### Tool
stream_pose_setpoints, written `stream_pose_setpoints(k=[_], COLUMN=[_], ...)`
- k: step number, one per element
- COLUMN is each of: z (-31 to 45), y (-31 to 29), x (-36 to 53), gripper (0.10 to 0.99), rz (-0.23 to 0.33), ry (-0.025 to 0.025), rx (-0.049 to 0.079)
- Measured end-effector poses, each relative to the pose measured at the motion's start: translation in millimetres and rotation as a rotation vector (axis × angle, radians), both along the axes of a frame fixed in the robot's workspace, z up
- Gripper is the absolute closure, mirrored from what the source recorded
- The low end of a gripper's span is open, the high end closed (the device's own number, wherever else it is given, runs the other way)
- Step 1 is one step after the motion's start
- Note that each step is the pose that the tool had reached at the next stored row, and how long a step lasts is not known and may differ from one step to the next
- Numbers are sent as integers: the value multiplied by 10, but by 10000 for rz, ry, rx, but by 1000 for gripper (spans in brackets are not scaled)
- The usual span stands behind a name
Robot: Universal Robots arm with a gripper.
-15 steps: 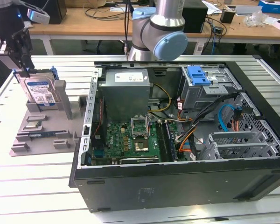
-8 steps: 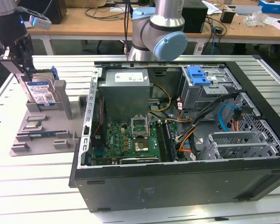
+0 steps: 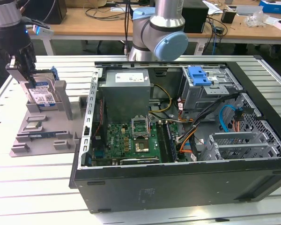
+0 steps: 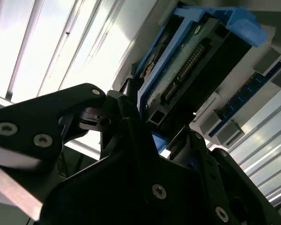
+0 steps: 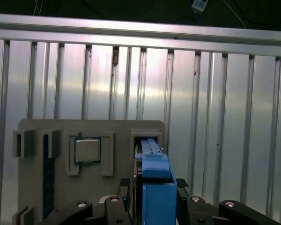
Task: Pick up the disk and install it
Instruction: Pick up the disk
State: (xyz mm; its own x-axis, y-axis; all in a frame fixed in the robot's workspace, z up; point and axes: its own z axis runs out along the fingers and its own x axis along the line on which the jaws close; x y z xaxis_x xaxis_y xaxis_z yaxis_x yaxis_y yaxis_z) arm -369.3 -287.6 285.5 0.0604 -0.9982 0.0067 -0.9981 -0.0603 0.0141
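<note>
In the first wrist view the gripper (image 5: 157, 201) is part open around the disk (image 5: 155, 173), one black finger (image 5: 127, 199) on each side of its blue bracket. The disk stands on edge in a slot of the grey parts tray (image 5: 37, 129), just beside a square processor chip (image 5: 87, 150) lying flat in its own recess. Beyond the tray runs the slatted metal table (image 5: 215, 117). In the exterior view an open computer case (image 3: 178, 187) lies on the table to the exterior view's right of the tray.

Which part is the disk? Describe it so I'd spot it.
On the exterior view's left, beside the open computer case, sits a grey parts holder. At its far end, at the gripper, the disk stands on edge: silver, blue-framed, white-and-blue label, unlike the small chip lying flat nearby.
</note>
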Motion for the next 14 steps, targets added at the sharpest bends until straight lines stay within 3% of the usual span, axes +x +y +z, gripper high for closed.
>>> stream_pose_setpoints(k=[5,9,14], z=[-5,52,53], y=[0,1,1], x=[0,0,0], gripper=[604,604,604], rz=[0,1,0], ry=[-1,-1,-1], rx=[0,0,0])
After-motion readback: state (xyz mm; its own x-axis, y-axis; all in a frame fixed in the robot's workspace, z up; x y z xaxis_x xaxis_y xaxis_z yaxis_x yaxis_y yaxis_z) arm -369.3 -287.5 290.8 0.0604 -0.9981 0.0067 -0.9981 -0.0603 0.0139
